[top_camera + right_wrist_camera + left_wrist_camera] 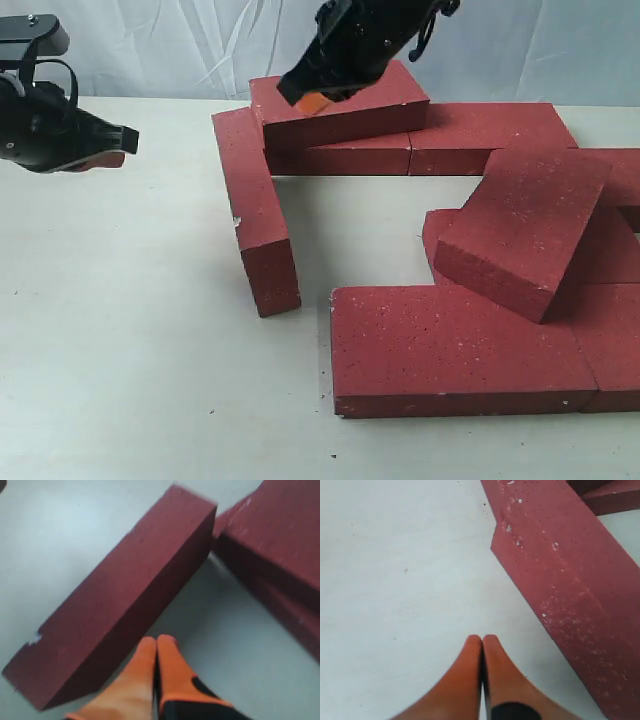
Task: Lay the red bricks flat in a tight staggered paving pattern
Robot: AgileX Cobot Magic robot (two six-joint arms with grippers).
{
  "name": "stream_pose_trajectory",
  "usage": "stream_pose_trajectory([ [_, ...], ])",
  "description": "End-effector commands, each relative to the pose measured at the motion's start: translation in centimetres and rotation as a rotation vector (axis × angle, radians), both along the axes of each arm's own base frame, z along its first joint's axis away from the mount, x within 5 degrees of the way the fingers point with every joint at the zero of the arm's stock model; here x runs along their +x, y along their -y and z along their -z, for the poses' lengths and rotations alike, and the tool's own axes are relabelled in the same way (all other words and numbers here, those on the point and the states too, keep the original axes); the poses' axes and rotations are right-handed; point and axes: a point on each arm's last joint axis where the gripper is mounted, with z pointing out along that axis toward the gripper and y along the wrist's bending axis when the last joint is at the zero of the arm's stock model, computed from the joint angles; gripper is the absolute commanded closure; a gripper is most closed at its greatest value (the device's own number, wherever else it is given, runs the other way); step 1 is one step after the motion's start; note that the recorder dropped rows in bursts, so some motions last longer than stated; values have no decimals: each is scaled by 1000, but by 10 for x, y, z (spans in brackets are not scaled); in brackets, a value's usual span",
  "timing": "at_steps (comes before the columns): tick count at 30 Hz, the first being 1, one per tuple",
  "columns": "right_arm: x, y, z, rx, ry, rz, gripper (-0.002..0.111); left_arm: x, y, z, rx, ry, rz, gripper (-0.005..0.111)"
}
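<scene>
The red bricks (460, 345) are a jumble on the table (120, 350): some flat, one on its edge, two leaning on others. Both the left gripper (122, 140) and right gripper (315, 102) are pinched closed, empty. Bricks look heavy, rigid and gritty, so I'd grab across the narrow width.

A pale, lightly speckled tabletop (120, 330) meets what looks like a wrinkled white sheet (150, 50) behind.
</scene>
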Motion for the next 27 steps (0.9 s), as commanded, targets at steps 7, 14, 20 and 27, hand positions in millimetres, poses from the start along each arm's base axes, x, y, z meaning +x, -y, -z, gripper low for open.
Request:
stream_pose_trajectory([
  [7,1,2,61,-79,-176,152,109,6,10,38,-155,-202,-19,107],
  [14,2,-17,94,-16,-279,151,109,-4,55,49,-256,-270,197,107],
  [20,-8,-37,94,85,-342,107,109,-6,70,53,-260,-254,241,107],
  [27,-18,-56,87,178,-365,48,109,-11,72,43,-284,-245,289,107],
])
